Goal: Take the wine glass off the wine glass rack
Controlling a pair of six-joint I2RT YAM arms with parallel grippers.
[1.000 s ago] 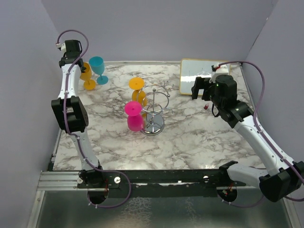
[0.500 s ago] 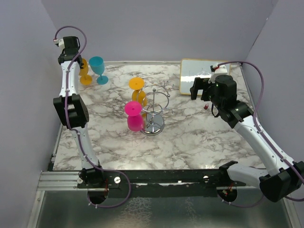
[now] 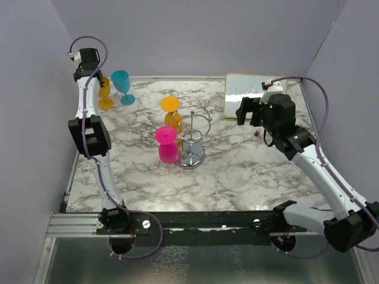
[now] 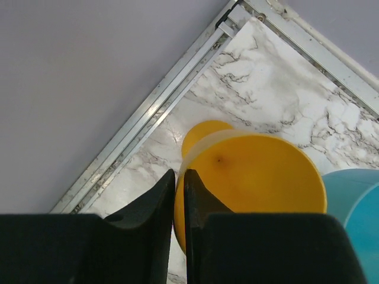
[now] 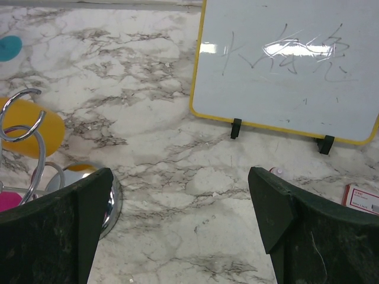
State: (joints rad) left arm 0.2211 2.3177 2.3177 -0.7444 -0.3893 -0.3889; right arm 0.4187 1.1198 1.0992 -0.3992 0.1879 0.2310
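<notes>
rack: wine glass rack (image 3: pixel 193 139) mid-table; pink glass (image 3: pixel 167 145) and hung yellow glass (image 3: pixel 172 112) on it
right gripper (image 5: pixel 183 219): jaws spread wide, empty, right of rack
left gripper (image 4: pixel 179 174): far-left corner, just opening around rim of freed yellow glass (image 4: pixel 254 177), beside teal glass (image 3: pixel 122 86)
progress: one glass looks off the rack; release left

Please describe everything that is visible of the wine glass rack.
The wine glass rack is a shiny chrome wire stand: a round disc base, a central post and looped rings on top. It stands upright near the middle of the marble table. A pink glass and a yellow glass hang on its left side, upside down. Nothing else touches it.
</notes>
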